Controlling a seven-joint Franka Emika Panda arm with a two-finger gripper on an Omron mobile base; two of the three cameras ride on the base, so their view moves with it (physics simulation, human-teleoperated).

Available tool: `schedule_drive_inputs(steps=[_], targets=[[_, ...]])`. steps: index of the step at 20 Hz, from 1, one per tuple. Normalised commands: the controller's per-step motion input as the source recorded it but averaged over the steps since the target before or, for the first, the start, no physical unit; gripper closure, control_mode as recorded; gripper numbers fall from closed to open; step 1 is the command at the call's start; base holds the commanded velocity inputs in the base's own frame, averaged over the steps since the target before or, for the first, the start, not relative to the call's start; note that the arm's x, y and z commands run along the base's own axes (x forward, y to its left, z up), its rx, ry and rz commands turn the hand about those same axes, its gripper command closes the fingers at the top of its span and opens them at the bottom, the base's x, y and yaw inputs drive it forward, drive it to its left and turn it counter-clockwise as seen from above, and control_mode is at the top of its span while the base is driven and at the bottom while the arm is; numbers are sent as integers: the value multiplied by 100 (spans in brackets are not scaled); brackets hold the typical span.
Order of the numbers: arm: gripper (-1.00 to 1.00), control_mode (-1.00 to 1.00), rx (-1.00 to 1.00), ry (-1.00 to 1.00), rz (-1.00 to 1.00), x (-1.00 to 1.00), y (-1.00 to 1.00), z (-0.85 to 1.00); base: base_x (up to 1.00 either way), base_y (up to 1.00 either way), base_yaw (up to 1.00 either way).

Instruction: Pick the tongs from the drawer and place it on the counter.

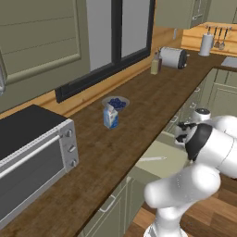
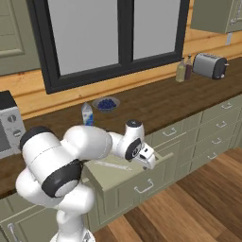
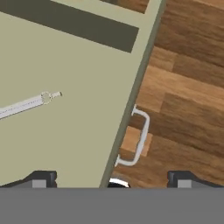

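1. Here the drawer (image 2: 124, 176) stands pulled out from the cabinets under the counter (image 2: 160, 106), its pale green floor exposed.
2. The tongs (image 2: 112, 165) lie flat on the drawer floor, alone, diagonal to the front panel and toward the middle of the floor.
3. The gripper (image 2: 149, 162) hangs over the drawer's front edge, close to the right front corner, empty.
4. In the hand view its two fingers (image 3: 41, 180) sit wide apart, one over the drawer floor and the other past the front panel, above the wooden room floor; the drawer's bar handle (image 3: 139, 141) lies between them.
5. The tongs (image 3: 29, 103) are well off to one side of the gripper, apart from both fingers and not between them.
6. On the counter behind the drawer, a milk carton (image 1: 110, 116) stands just beside a bowl (image 1: 115, 102).
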Motion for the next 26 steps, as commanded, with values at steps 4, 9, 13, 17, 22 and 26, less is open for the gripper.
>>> schedule_drive_inputs(steps=[4, 9, 13, 17, 22, 26], targets=[[-100, -100, 2, 7, -9, 40, -5, -48, 0, 0, 0], [-100, -100, 3, 11, -6, 18, -13, -56, 0, 0, 0], [-100, -100, 1, 8, -6, 9, -13, -59, 0, 0, 0], [-100, -100, 6, 15, -3, -50, -67, -47, 0, 0, 0], [-100, -100, 19, 16, -6, -100, -100, -2, 0, 0, 0], [-100, -100, 10, 7, -4, -92, -70, 6, 0, 0, 0]])
